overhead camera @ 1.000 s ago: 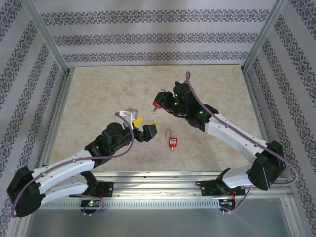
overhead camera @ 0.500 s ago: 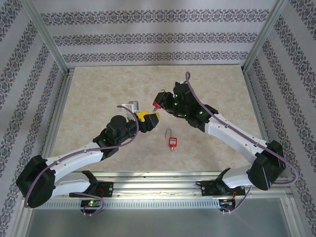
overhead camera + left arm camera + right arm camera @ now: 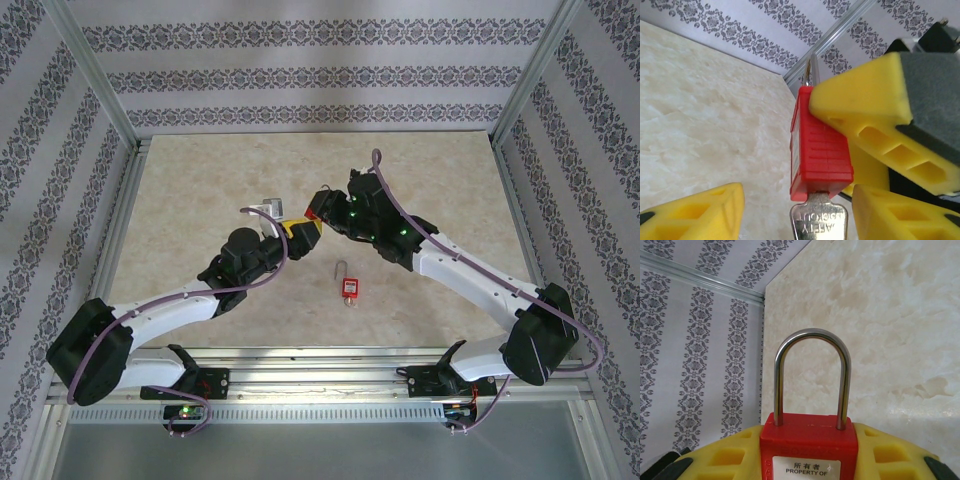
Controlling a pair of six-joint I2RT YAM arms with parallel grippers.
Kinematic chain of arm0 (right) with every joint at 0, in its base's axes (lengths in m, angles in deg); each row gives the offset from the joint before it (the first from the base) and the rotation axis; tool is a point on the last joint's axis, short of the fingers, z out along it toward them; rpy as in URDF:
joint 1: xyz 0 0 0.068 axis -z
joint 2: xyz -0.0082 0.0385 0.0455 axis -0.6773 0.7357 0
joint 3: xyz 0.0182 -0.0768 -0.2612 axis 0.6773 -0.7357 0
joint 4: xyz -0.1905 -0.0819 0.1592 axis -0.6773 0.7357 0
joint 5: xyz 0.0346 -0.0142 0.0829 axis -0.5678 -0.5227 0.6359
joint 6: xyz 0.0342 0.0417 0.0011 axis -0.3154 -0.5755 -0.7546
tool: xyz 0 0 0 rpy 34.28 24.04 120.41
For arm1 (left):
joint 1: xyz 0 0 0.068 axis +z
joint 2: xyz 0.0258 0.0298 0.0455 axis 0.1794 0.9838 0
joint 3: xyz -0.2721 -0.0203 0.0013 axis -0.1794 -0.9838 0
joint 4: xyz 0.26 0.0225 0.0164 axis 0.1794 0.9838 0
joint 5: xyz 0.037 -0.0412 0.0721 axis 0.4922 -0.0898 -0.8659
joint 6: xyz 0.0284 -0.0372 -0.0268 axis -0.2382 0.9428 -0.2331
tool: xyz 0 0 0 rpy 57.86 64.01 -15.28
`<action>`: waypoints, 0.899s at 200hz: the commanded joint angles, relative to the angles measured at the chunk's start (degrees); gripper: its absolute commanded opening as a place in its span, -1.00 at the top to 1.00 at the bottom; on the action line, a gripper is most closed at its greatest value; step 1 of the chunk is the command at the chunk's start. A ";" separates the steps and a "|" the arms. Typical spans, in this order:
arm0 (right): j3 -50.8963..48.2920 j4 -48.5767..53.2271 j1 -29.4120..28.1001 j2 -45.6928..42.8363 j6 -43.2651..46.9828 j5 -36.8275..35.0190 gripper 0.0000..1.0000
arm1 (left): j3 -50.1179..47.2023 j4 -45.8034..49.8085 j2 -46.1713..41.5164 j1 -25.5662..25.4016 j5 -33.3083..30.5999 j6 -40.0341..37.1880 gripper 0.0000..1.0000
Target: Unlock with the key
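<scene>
Between the yellow fingers (image 3: 890,452) of the right gripper (image 3: 808,455) sits the red padlock (image 3: 809,440), pinched across its narrow sides so that the pads press on both edges. Its body is a ribbed block of bright red plastic. A polished steel shackle (image 3: 812,333) rises from the top in a narrow arch, both legs seated in the body. On the face toward the right wrist camera is a white label (image 3: 807,469) with a line of Chinese characters above the words "PROPERTY OF". From the opposite end of the body juts the silver head of the key (image 3: 819,217), its stamped lettering upside down in the left wrist view.

The left gripper (image 3: 799,216) has its tips on either side of that key head. Its fingers (image 3: 700,210) stand spread, and a clear gap shows between the key and the finger on the left of the view. The other finger lies just beside the key; whether it touches cannot be told.

Nearer the arm bases than both grippers, a second red padlock (image 3: 349,286) lies flat on the marbled table (image 3: 200,180). It is apart from either hand, and its shackle points toward them. Patterned striped wall (image 3: 300,80) closes the far side beyond the grippers.
</scene>
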 commanded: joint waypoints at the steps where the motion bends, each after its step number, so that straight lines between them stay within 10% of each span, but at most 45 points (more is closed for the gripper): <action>1: -0.85 -2.42 -1.04 -0.43 -0.79 0.49 0.95 | 1.38 -3.36 0.03 1.14 -0.78 -0.99 -0.09; 65: -1.43 -4.67 -1.94 0.32 -2.56 1.71 0.95 | 1.52 -4.93 2.16 2.01 0.45 -0.68 0.15; 109: -1.95 -6.03 -2.01 -0.19 -3.55 2.64 0.87 | 0.87 -4.10 1.53 2.61 0.66 -0.59 0.65; 180: -1.82 -4.44 0.72 -2.99 0.40 4.00 0.00 | -0.42 1.16 -2.93 4.35 4.11 -2.60 1.00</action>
